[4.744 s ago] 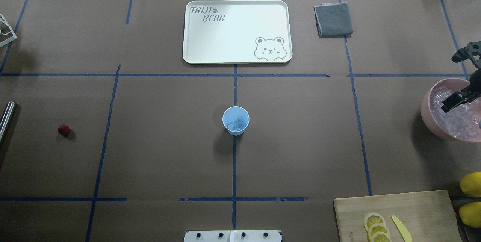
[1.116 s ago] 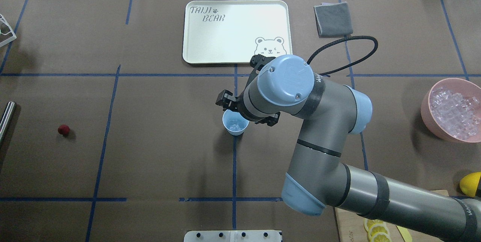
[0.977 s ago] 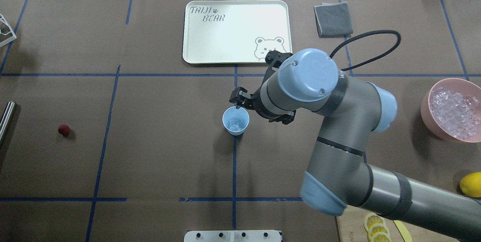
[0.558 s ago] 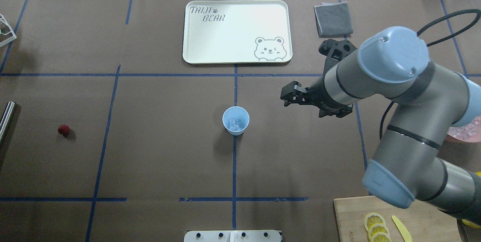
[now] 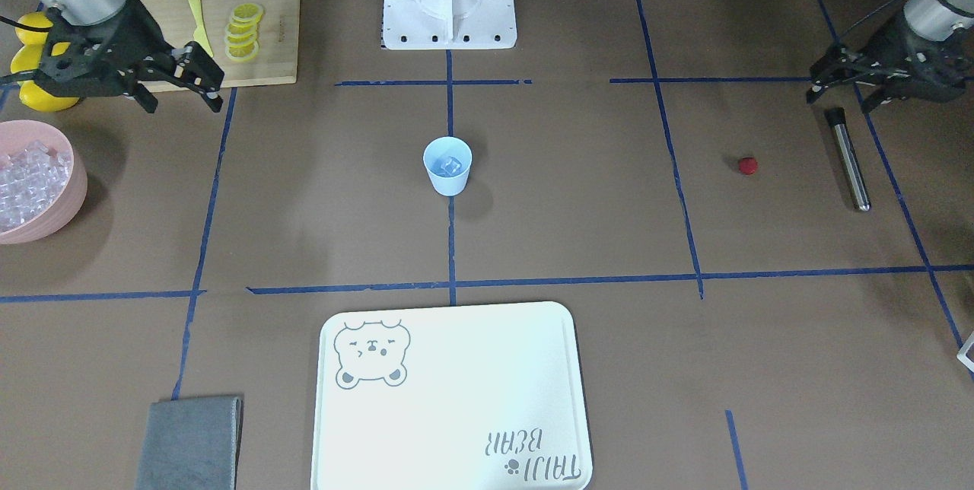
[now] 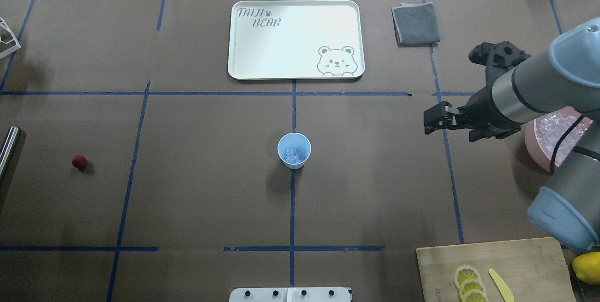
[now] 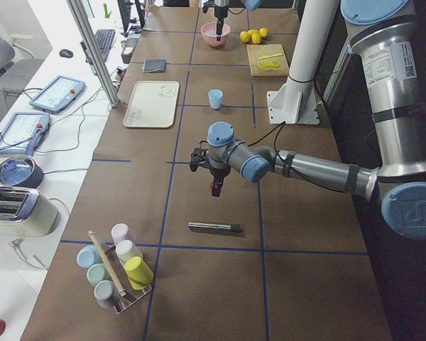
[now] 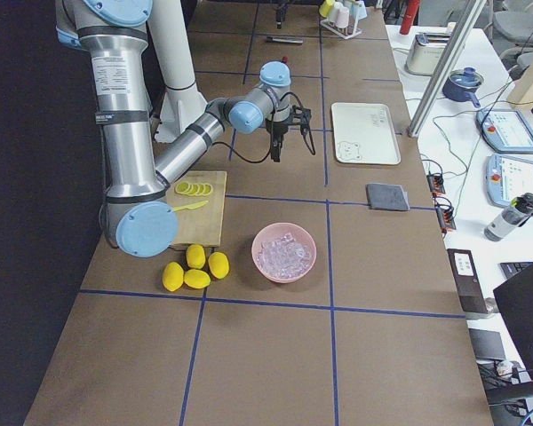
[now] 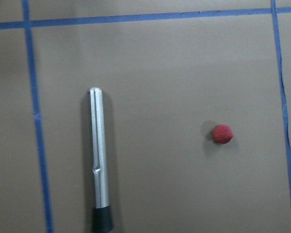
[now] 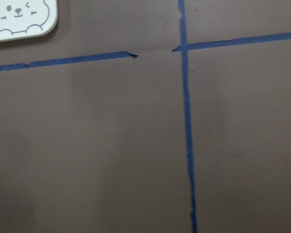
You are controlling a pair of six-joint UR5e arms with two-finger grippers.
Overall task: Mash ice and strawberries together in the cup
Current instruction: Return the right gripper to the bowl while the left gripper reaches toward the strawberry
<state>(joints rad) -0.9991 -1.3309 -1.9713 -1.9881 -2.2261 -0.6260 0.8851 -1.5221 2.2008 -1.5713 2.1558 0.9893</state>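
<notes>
Brown table (image 5: 571, 201), front view shows left tool (image 5: 835, 94) by rod (image 5: 848, 163), overhead doesn't

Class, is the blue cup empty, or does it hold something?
Not empty: ice cubes lie inside the cup. The strawberry lies outside it.

Matt brown paper (image 6: 197, 189) covers the table, crossed by smooth blue tape (image 6: 292, 208). At centre frame the cup (image 5: 447, 182) looks like smooth pale plastic, with glassy ice (image 5: 450, 165) glinting inside. Left of the left wrist view, a brushed metal rod (image 9: 99, 160) shines; the strawberry (image 9: 222, 134) is dull and rough. Top centre in the overhead view there's a glossy tray (image 6: 290, 44), then a soft grey cloth (image 6: 416, 24) and a wooden board (image 6: 515, 264).
</notes>
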